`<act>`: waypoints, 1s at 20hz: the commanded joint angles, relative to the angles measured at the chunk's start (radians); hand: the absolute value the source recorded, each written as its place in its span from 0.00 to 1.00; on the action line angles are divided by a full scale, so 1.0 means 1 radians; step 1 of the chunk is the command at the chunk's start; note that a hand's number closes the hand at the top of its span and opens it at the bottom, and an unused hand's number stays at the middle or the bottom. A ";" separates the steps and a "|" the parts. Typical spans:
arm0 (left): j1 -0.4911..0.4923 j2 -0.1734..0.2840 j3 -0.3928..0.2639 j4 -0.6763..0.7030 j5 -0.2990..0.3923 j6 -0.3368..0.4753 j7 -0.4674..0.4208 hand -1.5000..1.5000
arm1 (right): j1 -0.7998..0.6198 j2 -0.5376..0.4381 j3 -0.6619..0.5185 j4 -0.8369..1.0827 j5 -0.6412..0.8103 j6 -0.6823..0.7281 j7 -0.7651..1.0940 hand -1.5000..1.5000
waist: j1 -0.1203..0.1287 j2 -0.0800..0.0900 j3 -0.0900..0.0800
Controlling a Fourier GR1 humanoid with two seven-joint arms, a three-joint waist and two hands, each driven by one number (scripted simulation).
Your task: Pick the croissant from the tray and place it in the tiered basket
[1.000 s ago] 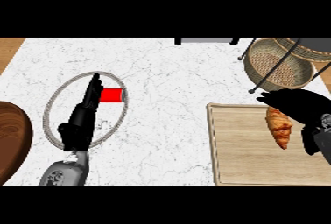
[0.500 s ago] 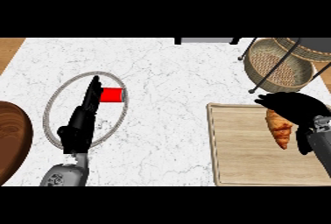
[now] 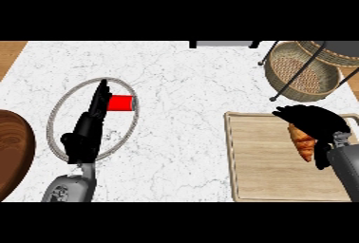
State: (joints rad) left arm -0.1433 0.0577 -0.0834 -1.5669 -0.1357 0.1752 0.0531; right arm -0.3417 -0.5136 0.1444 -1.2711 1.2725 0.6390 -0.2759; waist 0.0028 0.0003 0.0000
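You have the marble counter (image 3: 182,95) under everything, with the wooden tray (image 3: 273,171) at four o'clock and the tiered basket (image 3: 301,71) at two o'clock. A dark wooden board (image 3: 10,152) sits at nine o'clock. Your left hand (image 3: 88,128) lies with fingers straight over a wire ring (image 3: 60,107), beside a red block (image 3: 121,102). Your right hand (image 3: 319,126) reaches open over the croissant (image 3: 303,142), which is on the tray.
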 commanded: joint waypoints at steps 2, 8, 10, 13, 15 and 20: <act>0.065 -0.007 -0.032 -0.073 -0.025 -0.002 0.001 0.50 | -0.029 0.029 -0.045 0.106 0.017 -0.136 -0.026 1.00 | 0.005 0.000 0.000; 0.028 0.013 0.032 0.044 0.017 -0.039 -0.079 0.50 | 0.008 0.015 0.027 0.079 0.115 -0.317 -0.089 1.00 | 0.001 0.001 0.000; 0.006 0.000 0.018 0.004 -0.020 -0.001 -0.016 0.50 | 0.026 0.125 0.008 0.041 0.123 -0.251 0.092 1.00 | -0.001 -0.001 0.000; -0.002 -0.013 0.007 0.007 -0.019 0.003 0.009 0.50 | -0.005 0.238 -0.037 -0.001 0.136 -0.114 0.333 1.00 | -0.006 -0.004 -0.001; 0.013 -0.002 0.019 -0.018 -0.010 -0.001 0.009 0.50 | 0.038 0.341 -0.012 -0.038 0.172 -0.106 0.467 1.00 | -0.004 -0.005 -0.001; 0.018 0.000 0.011 -0.016 -0.023 -0.006 0.004 0.50 | 0.061 0.405 -0.022 -0.121 0.209 -0.136 0.582 1.00 | -0.005 -0.003 0.000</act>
State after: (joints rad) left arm -0.1229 0.0473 -0.0789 -1.5733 -0.1538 0.1720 0.0467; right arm -0.3155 -0.2272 0.1135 -1.3402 1.4756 0.5032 0.1809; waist -0.0063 -0.0109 -0.0173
